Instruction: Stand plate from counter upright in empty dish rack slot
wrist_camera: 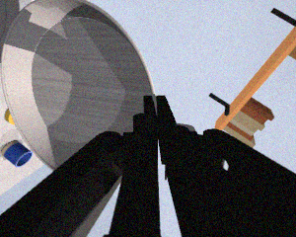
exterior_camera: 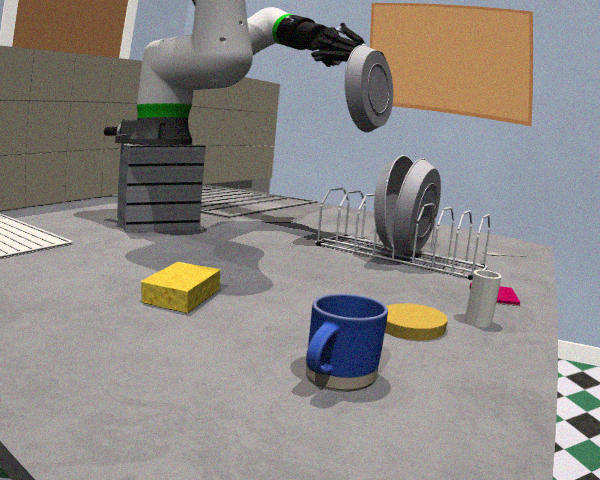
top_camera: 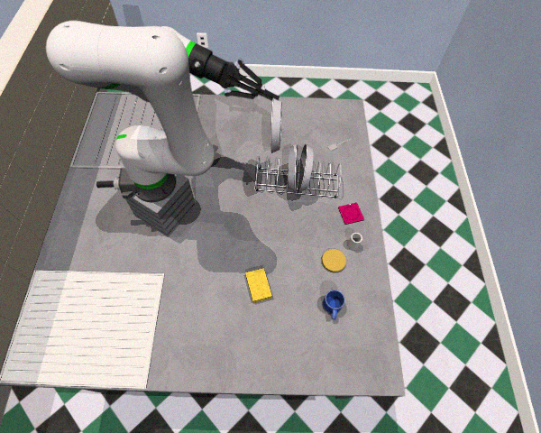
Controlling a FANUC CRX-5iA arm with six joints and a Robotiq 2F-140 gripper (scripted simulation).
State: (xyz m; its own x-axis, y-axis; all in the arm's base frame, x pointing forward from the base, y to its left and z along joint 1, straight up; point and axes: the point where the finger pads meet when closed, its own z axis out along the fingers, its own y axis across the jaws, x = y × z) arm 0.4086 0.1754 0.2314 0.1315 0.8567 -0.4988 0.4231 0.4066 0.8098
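Observation:
My gripper (top_camera: 274, 96) (exterior_camera: 361, 46) (wrist_camera: 154, 110) is shut on the rim of a grey plate (top_camera: 276, 124) (exterior_camera: 368, 87) (wrist_camera: 84, 79). The plate hangs upright below the fingertips, high in the air. In the top view it appears behind and left of the standing plates; in the exterior view it is above them. The wire dish rack (top_camera: 325, 192) (exterior_camera: 447, 271) stands on the counter. Two grey plates stand in its middle slots, the left one (top_camera: 292, 168) (exterior_camera: 385, 206) and the right one (top_camera: 307, 170) (exterior_camera: 411, 206), leaning slightly apart at the top. Slots at both ends hold no plate.
A pink square (top_camera: 351, 213) (exterior_camera: 508, 295), a white cup (top_camera: 356, 238) (exterior_camera: 484, 299), a yellow disc (top_camera: 334, 260) (exterior_camera: 416, 321), a blue mug (top_camera: 334, 301) (exterior_camera: 347, 335) and a yellow sponge (top_camera: 259, 284) (exterior_camera: 180, 285) are on the counter. A thin white utensil (top_camera: 340, 144) lies behind the rack.

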